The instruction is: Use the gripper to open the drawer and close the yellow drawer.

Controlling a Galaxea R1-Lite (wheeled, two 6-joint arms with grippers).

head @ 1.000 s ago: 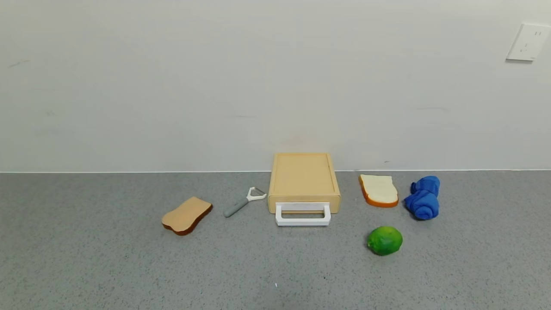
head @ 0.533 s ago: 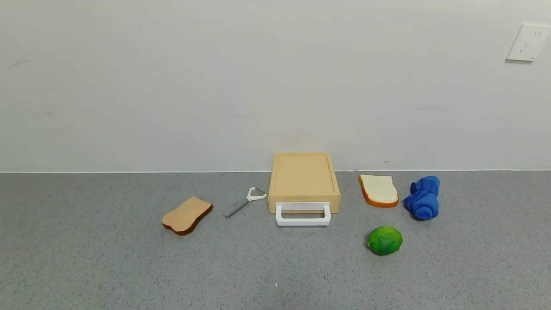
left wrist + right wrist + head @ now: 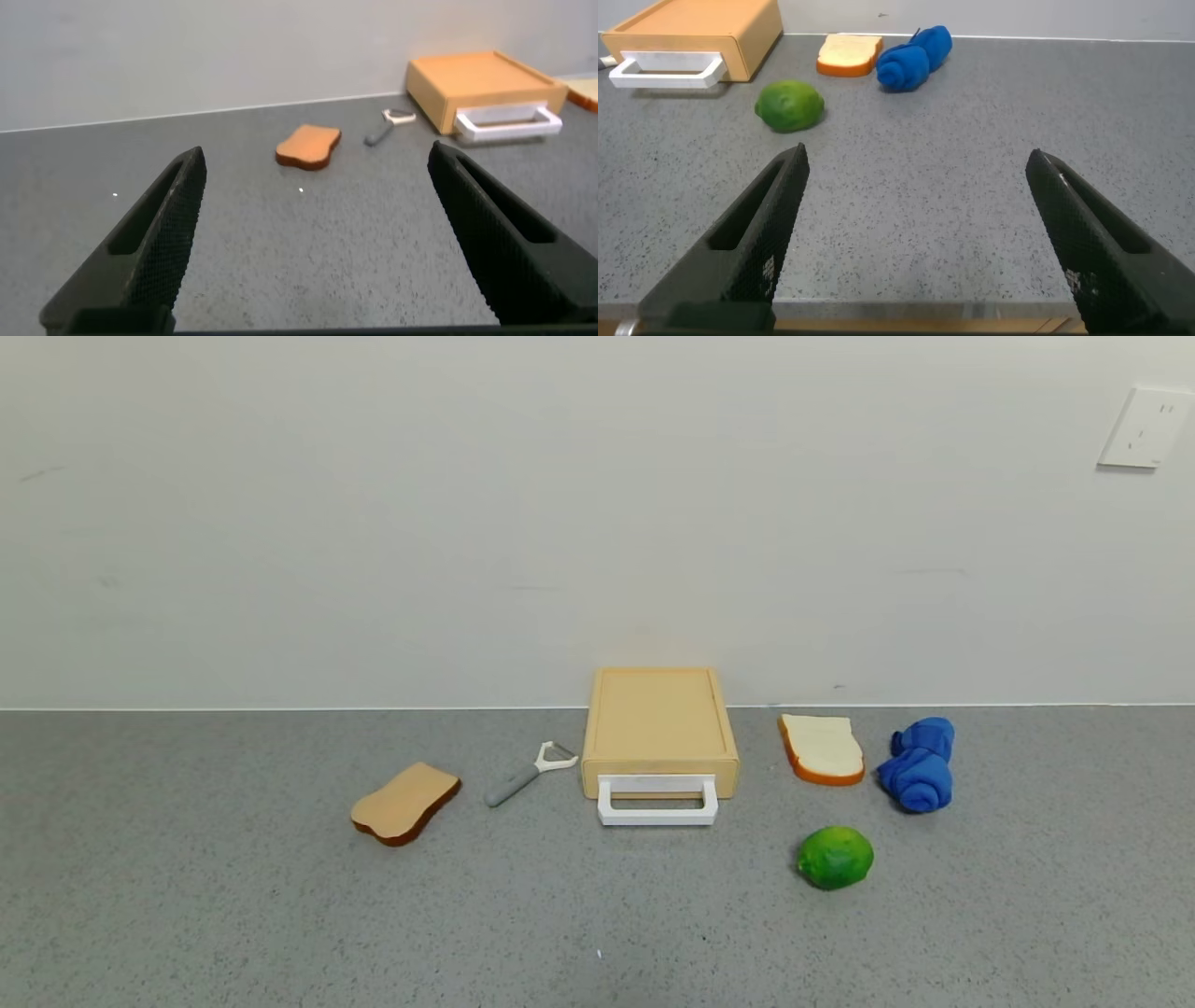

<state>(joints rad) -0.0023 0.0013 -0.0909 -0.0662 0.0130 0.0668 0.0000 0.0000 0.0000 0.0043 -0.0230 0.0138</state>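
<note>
Closed drawer (image 3: 659, 726) against the wall, apparently fully shut; left claw (image 3: 318, 233) and right claw (image 3: 915, 238) released, both well above the surface (image 3: 233, 915).

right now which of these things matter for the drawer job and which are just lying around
For the job:
- drawer, shut, white handle facing the robot
- left gripper, open, holding nothing
- right gripper, open, holding nothing

Just lying about:
- tan bread slice
- peeler
- white bread slice
- blue cloth
- lime
</note>
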